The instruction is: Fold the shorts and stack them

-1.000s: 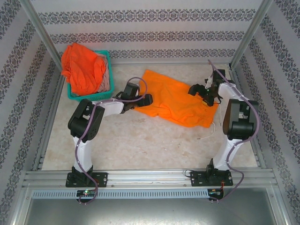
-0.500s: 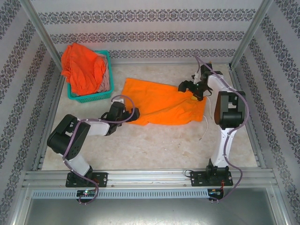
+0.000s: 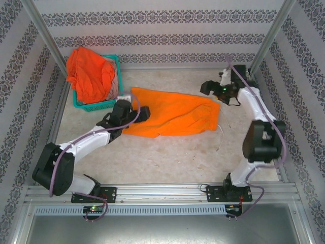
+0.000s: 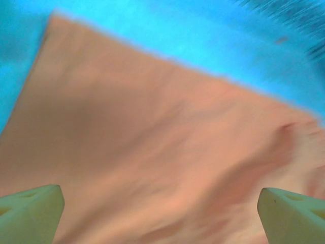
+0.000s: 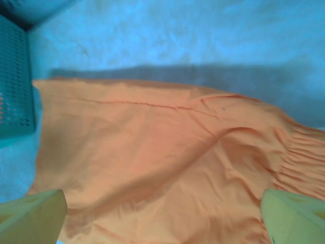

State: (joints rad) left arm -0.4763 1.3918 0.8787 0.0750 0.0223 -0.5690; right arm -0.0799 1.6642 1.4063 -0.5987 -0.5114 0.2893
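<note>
- The yellow-orange shorts lie spread out flat on the tabletop, between the two claws.
- The left claw is wide open and holds nothing. The leg end of the shorts is right under it and just in front of it.
- The right claw is wide open too, and it holds nothing. The crinkly waist band lies just below it.
- A thin white string hangs off the waist end, on the near side of the right claw.
- The red-orange shorts sit in a heap in the teal basket, just behind the left claw. A bit of the pink shorts peeks out under them.
- I think the cloth is soft, light and floppy. It cannot break, but it will sag, bunch up and wrinkle when lifted.
- I think it may slide a little on the smooth tabletop.
- The best spots to pinch look like the corners: one claw on a waist corner, the other on a leg edge.
- The loose string could get in the way.
- I see no tags, names or words to read on the shorts or the basket.
</note>
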